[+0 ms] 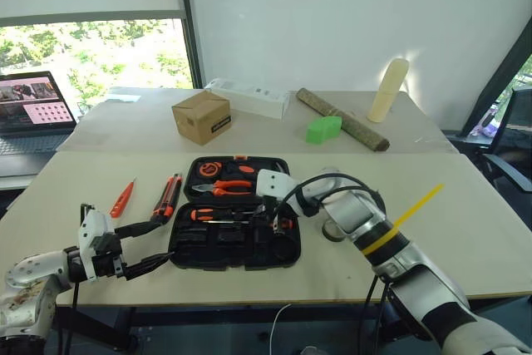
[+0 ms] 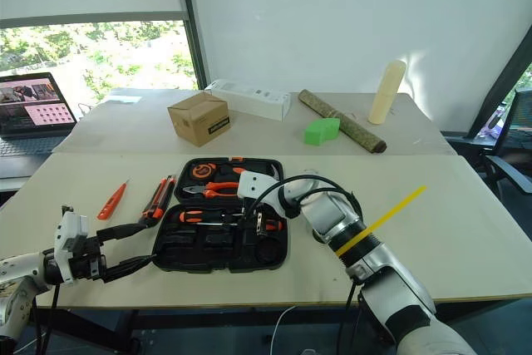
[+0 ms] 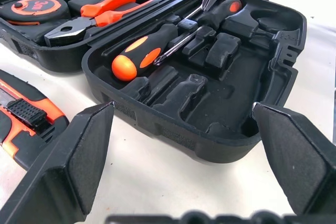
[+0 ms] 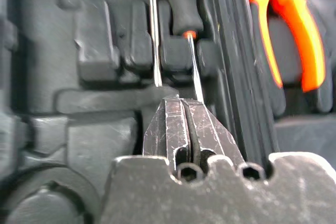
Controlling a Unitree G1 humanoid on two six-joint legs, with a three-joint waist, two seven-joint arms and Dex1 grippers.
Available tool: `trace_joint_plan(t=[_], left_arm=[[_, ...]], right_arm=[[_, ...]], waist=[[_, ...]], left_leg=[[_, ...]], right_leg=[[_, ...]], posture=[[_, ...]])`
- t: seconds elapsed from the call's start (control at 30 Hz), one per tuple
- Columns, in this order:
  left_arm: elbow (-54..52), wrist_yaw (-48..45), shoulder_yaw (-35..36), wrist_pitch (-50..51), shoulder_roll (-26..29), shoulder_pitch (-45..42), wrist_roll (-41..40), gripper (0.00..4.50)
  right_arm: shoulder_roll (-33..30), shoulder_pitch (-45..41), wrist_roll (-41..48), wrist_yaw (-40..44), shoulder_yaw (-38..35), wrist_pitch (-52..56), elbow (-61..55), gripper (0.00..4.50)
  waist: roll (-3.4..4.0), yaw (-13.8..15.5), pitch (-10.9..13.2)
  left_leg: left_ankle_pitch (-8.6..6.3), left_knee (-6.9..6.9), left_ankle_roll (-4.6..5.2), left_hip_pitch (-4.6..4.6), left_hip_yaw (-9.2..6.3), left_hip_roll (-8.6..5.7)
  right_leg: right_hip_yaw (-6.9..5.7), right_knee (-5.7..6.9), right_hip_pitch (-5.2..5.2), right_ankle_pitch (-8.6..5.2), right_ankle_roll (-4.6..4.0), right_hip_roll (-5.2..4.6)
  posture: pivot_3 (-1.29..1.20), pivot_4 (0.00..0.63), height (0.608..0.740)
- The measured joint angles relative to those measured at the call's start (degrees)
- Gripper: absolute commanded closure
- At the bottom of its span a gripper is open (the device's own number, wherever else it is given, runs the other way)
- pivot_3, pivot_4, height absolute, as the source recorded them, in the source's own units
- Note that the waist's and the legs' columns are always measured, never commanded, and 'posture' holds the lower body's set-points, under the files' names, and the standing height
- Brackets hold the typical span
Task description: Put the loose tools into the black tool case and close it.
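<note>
Nearest the head camera, the left gripper (image 1: 141, 247) is held just above the table (image 1: 465, 239) at the front left corner of the black tool case (image 1: 235, 248), with its two black fingers (image 3: 79, 156) spread wide and nothing between them. Lying open and flat at the middle of the table, the case is seen with pliers (image 1: 226, 188) and a round tape measure (image 1: 209, 170) seated in its far half. In the near half, two orange-and-black screwdrivers (image 3: 142, 51) are laid in the moulded slots. Over this near half the right gripper (image 4: 181, 124) is angled down, its fingers pressed together with no gap, their tips just beside the thin metal shafts (image 4: 195, 72); whether a shaft is touched cannot be told. Left of the case, an orange-black utility knife (image 1: 169, 197) and a small orange screwdriver (image 1: 122, 199) are left loose on the table. Farther back, a brown cardboard box (image 1: 201, 116) and a green block (image 1: 323, 129) are set.
</note>
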Motion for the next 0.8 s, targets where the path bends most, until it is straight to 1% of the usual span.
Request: trace_joint_plan(t=[0.07,0.13,0.2,0.23,0.27,0.3,0.33,0.37,0.4,0.43,0.47,0.5,0.57,0.6,0.63,0.7,0.73,0.8], left_arm=[[0.0,0.2,0.0,0.0,0.0,0.0,0.0,0.0],[0.0,0.8,0.1,0.0,0.0,0.0,0.0,0.0],[-0.1,1.7,1.1,0.0,0.0,0.8,0.0,0.0],[0.2,3.0,3.5,0.0,0.2,2.8,-0.1,0.0],[0.6,3.6,4.7,0.0,0.4,3.8,-0.1,0.0],[0.7,4.1,5.5,0.0,0.4,4.5,-0.1,0.0],[1.3,4.9,7.2,0.0,0.5,6.0,-0.1,0.0],[1.6,6.9,9.9,0.1,0.2,8.9,-0.5,0.0],[2.4,9.2,13.0,0.2,-0.1,11.8,-0.4,0.0],[3.5,11.3,15.4,0.3,-0.5,14.0,-0.4,0.0],[4.6,13.0,17.4,0.7,-1.0,15.5,-0.4,0.0],[6.0,15.3,19.3,1.7,-1.4,16.8,-0.4,0.0],[6.4,18.2,20.7,3.8,-1.6,17.5,-0.6,0.0],[6.3,19.2,21.2,4.8,-1.8,17.5,-1.1,0.0],[5.8,20.9,22.1,6.5,-2.2,17.3,-2.1,0.0],[5.4,22.9,22.8,9.1,-2.5,16.7,-3.2,0.0],[5.2,23.7,22.8,10.5,-2.5,15.4,-3.9,0.0],[5.1,26.2,22.5,14.9,-2.1,10.1,-5.1,0.0]], right_arm=[[0.0,0.2,0.2,0.0,0.0,-0.2,-0.8,4.45],[0.0,1.7,1.8,0.1,-1.6,-2.0,-2.4,4.45],[-0.6,4.7,4.5,0.4,-4.2,-5.4,-4.9,4.45],[-1.3,8.0,7.2,0.2,-7.4,-8.6,-7.6,4.45],[-1.6,9.5,8.3,-0.2,-9.3,-10.1,-8.6,4.45],[-1.9,10.3,9.1,-0.3,-10.4,-10.9,-9.0,4.19],[-2.6,12.1,10.6,-0.5,-13.1,-12.5,-10.3,3.89],[-4.2,16.8,13.9,-0.8,-17.8,-13.3,-14.8,3.64],[-6.0,21.9,16.5,-0.8,-21.2,-14.0,-19.0,3.29],[-7.6,26.3,18.1,-1.0,-24.0,-14.2,-21.4,2.9],[-8.7,29.8,19.1,-1.4,-26.3,-14.3,-22.6,2.7],[-9.3,34.0,20.0,-2.2,-29.0,-14.8,-23.3,2.3],[-9.4,39.2,21.9,-2.5,-31.4,-17.6,-25.6,1.59],[-9.3,41.3,22.9,-2.2,-32.3,-19.3,-26.9,1.22],[-9.3,44.7,24.7,-1.9,-33.8,-21.3,-28.7,0.93],[-9.6,47.9,26.4,-2.1,-35.7,-21.9,-29.5,0.25],[-10.1,48.3,27.2,-2.7,-36.4,-21.6,-29.8,0.05],[-10.4,47.9,29.3,-4.1,-37.5,-21.0,-31.1,0.05]], waist=[[0.0,0.0,0.0],[0.0,0.0,0.0],[-0.01,0.1,0.0],[0.0,0.1,0.0],[-0.01,0.2,0.0],[-0.01,0.2,0.0],[-0.01,0.2,0.0],[-0.07,0.3,0.0],[-0.16,0.4,-0.1],[-0.16,0.6,-0.1],[-0.16,0.8,-0.1],[-0.17,1.1,-0.1],[-0.19,1.5,-0.1],[-0.19,1.5,-0.1],[-0.2,1.8,-0.1],[-0.18,2.0,0.1],[-0.18,2.1,0.1],[-0.23,2.3,0.1]], left_leg=[[0.0,0.0,0.0,0.0,0.0,0.0],[0.0,-0.01,0.0,0.0,-0.01,0.0],[-0.01,-0.03,0.01,-0.01,-0.01,0.0],[-0.01,-0.05,0.02,-0.01,-0.02,0.0],[-0.01,-0.06,0.02,-0.01,-0.01,0.0],[-0.02,-0.06,0.02,-0.01,-0.01,0.0],[-0.02,-0.07,0.03,0.0,-0.01,0.01],[-0.02,-0.14,0.03,-0.01,-0.05,0.08],[-0.06,-0.2,0.04,0.09,-0.05,0.16],[-0.1,-0.25,0.07,0.11,-0.04,0.16],[-0.11,-0.26,0.09,0.1,-0.02,0.13],[-0.11,-0.23,0.1,0.1,0.01,0.1],[-0.14,-0.21,0.15,0.13,0.03,0.1],[-0.25,-0.21,0.33,0.22,0.03,0.1],[-0.33,-0.2,0.48,0.39,-0.02,0.11],[-0.33,-0.2,0.47,0.98,-0.02,0.18],[-0.3,-0.2,0.44,1.12,-0.01,0.21],[-0.15,-0.2,0.25,1.16,-0.01,0.27]], right_leg=[[0.0,0.0,0.0,0.0,0.0,0.0],[0.0,0.0,0.0,0.0,0.0,0.0],[-0.01,-0.05,0.0,0.0,0.0,-0.01],[-0.01,-0.08,0.01,0.0,0.01,-0.03],[-0.01,-0.11,0.0,0.0,0.01,-0.04],[0.0,-0.11,0.0,0.0,0.01,-0.05],[-0.01,-0.14,0.01,0.0,0.01,-0.07],[-0.06,-0.21,0.03,0.0,0.01,-0.06],[-0.08,-0.21,0.08,-0.01,0.0,-0.06],[-0.08,-0.25,0.1,-0.01,0.01,-0.09],[-0.07,-0.28,0.09,-0.02,0.02,-0.12],[-0.06,-0.28,0.08,-0.02,0.03,-0.15],[-0.05,-0.45,0.09,-0.03,0.03,-0.18],[-0.04,-0.4,0.13,-0.02,0.02,-0.19],[-0.05,-0.33,0.32,-0.01,0.0,-0.19],[-0.06,-0.34,0.94,-0.08,-0.07,-0.18],[-0.06,-0.34,1.04,-0.16,-0.12,-0.2],[-0.06,-0.33,1.04,-0.38,-0.17,-0.19]], posture=[[0.0,0.15,0.74],[0.0,0.15,0.74],[0.0,0.15,0.74],[0.0,0.15,0.74],[0.0,0.15,0.74],[0.0,0.15,0.74],[0.0,0.15,0.74],[0.0,0.15,0.74],[0.0,0.15,0.74],[0.0,0.15,0.74],[0.0,0.15,0.74],[0.0,0.15,0.74],[0.0,0.15,0.74],[0.0,0.15,0.74],[0.0,0.15,0.74],[0.0,0.15,0.74],[0.0,0.15,0.74],[0.0,0.15,0.74]])
